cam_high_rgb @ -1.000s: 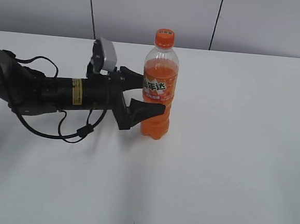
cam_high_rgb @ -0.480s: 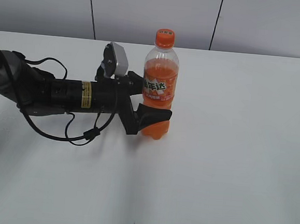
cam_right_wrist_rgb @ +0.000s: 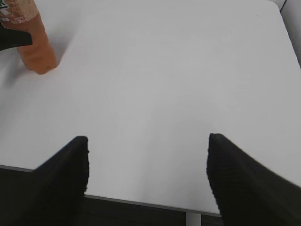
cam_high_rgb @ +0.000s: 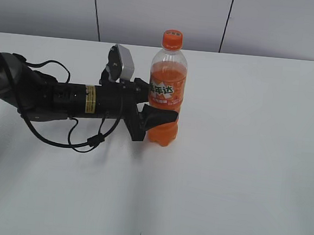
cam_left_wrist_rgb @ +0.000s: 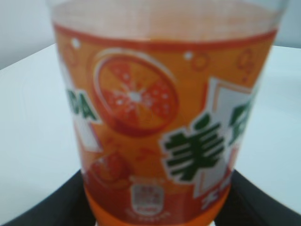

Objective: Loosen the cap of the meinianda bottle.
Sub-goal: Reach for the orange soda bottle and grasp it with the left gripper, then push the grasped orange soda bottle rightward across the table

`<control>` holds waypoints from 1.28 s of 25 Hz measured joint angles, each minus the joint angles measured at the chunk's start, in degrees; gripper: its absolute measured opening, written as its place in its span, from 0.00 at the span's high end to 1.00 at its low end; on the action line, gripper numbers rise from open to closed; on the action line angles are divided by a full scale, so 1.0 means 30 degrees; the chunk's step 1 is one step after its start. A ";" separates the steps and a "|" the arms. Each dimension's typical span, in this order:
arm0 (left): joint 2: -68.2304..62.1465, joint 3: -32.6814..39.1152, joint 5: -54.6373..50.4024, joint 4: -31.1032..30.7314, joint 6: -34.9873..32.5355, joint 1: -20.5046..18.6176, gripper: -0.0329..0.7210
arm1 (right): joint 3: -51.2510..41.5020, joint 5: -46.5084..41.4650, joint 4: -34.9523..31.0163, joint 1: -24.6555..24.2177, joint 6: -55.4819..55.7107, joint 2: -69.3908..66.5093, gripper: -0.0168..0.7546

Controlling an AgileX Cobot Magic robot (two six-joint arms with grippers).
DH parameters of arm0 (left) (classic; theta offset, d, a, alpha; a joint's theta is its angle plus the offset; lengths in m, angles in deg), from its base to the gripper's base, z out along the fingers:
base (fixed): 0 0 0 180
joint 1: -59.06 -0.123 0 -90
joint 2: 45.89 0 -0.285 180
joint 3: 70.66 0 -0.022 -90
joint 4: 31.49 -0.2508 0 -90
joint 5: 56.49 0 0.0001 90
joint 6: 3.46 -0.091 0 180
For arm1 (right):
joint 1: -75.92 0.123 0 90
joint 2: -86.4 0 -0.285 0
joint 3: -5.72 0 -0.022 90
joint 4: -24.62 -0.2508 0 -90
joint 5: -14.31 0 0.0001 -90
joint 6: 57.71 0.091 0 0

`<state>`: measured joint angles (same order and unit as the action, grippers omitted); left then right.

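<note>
The left hand (cam_high_rgb: 161, 102) is now closing around the waist of the tall clear plastic bottle of orange drink (cam_high_rgb: 165, 91), having slid in from beside it; its fingers are bracketing the body, though a firm grip is not certain. The bottle is standing upright on the white desk (cam_high_rgb: 241, 157), its small orange ribbed cap (cam_high_rgb: 172, 40) untouched. The right hand (cam_right_wrist_rgb: 148, 174) is hanging wide open and empty, well apart.

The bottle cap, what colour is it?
Orange. The cap shows best in the exterior view, on top of the bottle.
</note>
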<state>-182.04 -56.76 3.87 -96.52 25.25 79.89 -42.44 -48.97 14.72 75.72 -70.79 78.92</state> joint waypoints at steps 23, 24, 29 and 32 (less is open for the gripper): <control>0.0000 -0.0057 0.0745 -0.1989 0.0169 0.0000 0.41 | 0.7388 -0.0263 -0.0017 0.0000 0.0805 -1.4077 0.32; 0.0000 -0.0057 0.0745 -0.1989 0.0214 0.0000 0.41 | 0.7761 -0.0536 -0.0017 0.0000 0.0805 -1.4856 0.32; 0.0000 -0.0057 0.0784 -0.2012 0.0300 0.0000 0.41 | 0.9803 -0.1903 -0.0017 0.0000 0.0840 -1.8922 0.33; 0.0000 -0.0057 0.0749 -0.2012 0.0368 0.0000 0.41 | 1.1073 -0.2067 -0.0017 0.0000 0.0840 -2.0812 0.33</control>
<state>-182.04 -56.93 6.11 -102.56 26.36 79.89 -9.22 -55.17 14.67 75.72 -68.27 16.49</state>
